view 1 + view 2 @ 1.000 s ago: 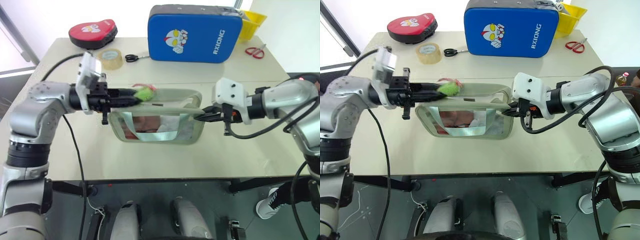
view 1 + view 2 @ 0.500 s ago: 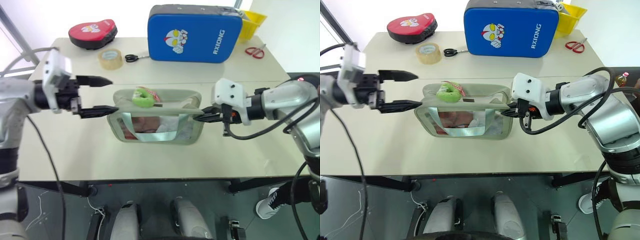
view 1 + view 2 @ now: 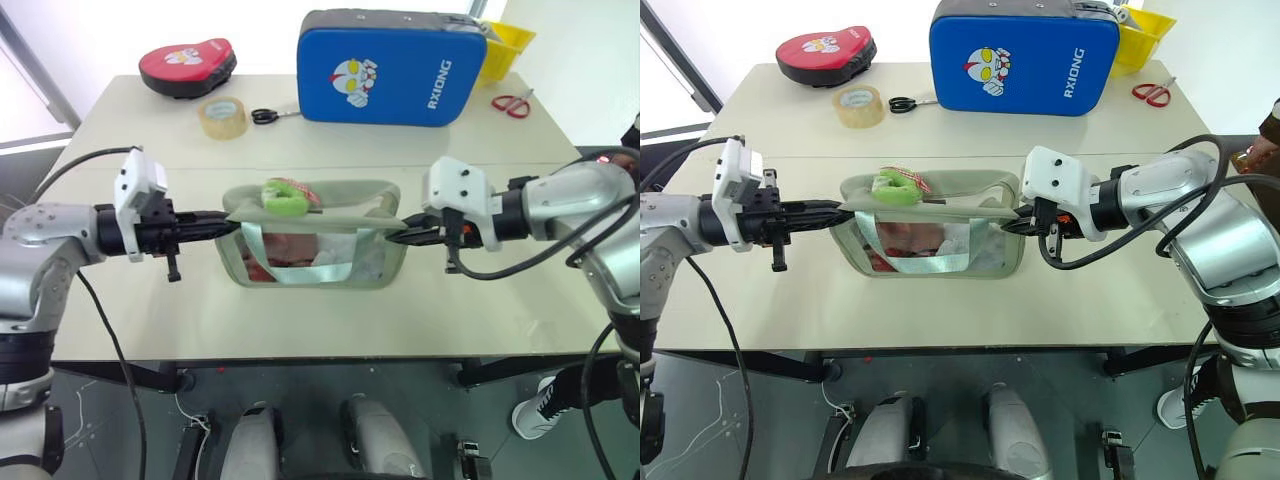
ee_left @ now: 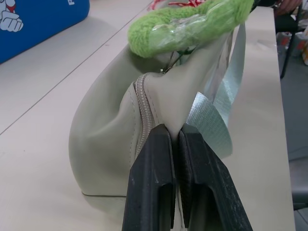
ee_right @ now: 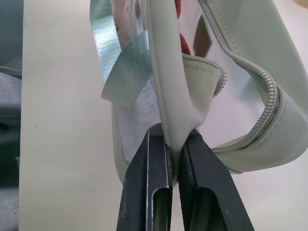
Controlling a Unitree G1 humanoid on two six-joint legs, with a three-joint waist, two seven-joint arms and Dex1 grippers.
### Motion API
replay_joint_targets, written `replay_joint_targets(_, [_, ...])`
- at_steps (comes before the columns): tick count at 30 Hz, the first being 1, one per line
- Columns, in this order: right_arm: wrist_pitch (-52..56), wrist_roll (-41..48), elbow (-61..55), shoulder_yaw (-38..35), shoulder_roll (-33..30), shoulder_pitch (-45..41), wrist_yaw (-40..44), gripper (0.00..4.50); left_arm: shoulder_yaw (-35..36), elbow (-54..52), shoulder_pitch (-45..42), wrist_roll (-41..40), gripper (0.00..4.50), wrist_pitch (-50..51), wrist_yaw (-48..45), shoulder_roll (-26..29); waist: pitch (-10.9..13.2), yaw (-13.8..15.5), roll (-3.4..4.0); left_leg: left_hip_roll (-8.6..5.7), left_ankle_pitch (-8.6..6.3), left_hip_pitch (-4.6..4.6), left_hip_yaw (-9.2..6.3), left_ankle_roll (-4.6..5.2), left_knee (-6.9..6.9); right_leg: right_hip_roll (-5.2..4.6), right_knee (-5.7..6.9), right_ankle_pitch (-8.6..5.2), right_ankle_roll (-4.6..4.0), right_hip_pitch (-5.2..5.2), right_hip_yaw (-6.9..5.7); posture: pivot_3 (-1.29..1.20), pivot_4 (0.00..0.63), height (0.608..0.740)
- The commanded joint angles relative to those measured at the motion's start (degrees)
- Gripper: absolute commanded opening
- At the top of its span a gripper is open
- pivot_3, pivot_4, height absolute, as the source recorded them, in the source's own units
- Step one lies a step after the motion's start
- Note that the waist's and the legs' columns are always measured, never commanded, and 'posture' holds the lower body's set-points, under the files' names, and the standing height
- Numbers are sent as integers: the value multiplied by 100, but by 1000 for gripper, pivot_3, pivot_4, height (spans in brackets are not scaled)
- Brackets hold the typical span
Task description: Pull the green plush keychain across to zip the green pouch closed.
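Zip unfinished: both ends of the sage grey-green fabric pouch (image 3: pixel 315 235) are pinched mid-tabletop.
Left gripper (image 3: pixel 228 224) and right gripper (image 3: pixel 400 236) are clamped on fabric; fuzzy lime-green plush keychain (image 3: pixel 285 196) lies free, its zipper still gaping.

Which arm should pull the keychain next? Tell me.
Probably right. The left gripper clamps the green pouch's end beside the green plush keychain, anchoring it; the right gripper, on the unzipped far end, could release and pull.

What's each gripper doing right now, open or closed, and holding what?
Left gripper: closed, pinching the end of the green pouch near the green plush keychain.
Right gripper: closed, pinching the pouch's opposite end.
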Motion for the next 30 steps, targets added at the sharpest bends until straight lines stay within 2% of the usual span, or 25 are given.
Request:
replay_joint_targets(1, [-43,153,-128,-292,-96,-127,45,0,-104,27,-89,253,61,-230,35,60,0,4,0,0,0,0,0,0,0,0,0,0,0,0,0,0,150,737])
replay_joint_targets(4, [-12,538,-190,-647,-178,-59,264,1111,-204,123,-181,381,0,-368,41,11,0,10,0,-1,0,0,2,0,1,0,0,0,0,0,0,0,150,737])
replay_joint_targets(8, [-200,1260,-107,-1359,-246,-29,743,3193,-278,197,-230,445,0,-528,-39,-23,0,15,0,-1,0,0,2,0,1,-1,-2,0,0,2,-1,0,150,737])
replay_joint_targets(10, [-109,1512,285,-1442,166,-731,490,4175,-325,247,-278,484,0,-646,-86,-53,0,-3,1,-1,0,4,4,0,1,0,-2,0,0,7,-2,0,150,737])
replay_joint_targets(11, [-90,1505,446,-1326,383,-1030,338,4414,-348,266,-295,489,0,-689,-103,-73,1,-28,6,0,0,9,6,0,2,0,-1,1,0,10,0,0,150,737])
replay_joint_targets(13, [-119,1338,591,-1010,660,-1321,160,4414,-376,281,-300,506,0,-730,-141,-91,-1,-53,7,2,0,21,9,0,1,3,3,3,-2,10,13,0,150,737])
replay_joint_targets(17, [-118,530,1221,171,1734,-2142,-517,4414,-381,300,-273,535,0,-810,-172,-101,-4,-61,4,3,0,21,10,0,1,5,4,3,-4,17,1,0,150,737])
replay_joint_targets(22, [17,171,1407,780,2352,-2476,-745,4414,-352,269,-232,530,0,-824,-173,-91,-3,25,4,3,1,-6,1,-1,1,-3,4,2,-4,-5,-6,0,150,737])
replay_joint_targets(25, [21,-78,1450,1086,2435,-2489,-760,3576,-325,224,-192,512,0,-806,-162,-76,-4,22,3,1,0,-8,-5,0,0,-15,-6,3,-3,-4,-8,0,150,737])
replay_joint_targets(30, [27,-87,1443,1018,2355,-2464,-623,1027,-297,201,-145,520,0,-806,-153,-23,-4,-3,3,1,0,-2,-3,1,1,-8,-2,3,-3,-1,-8,0,150,737])
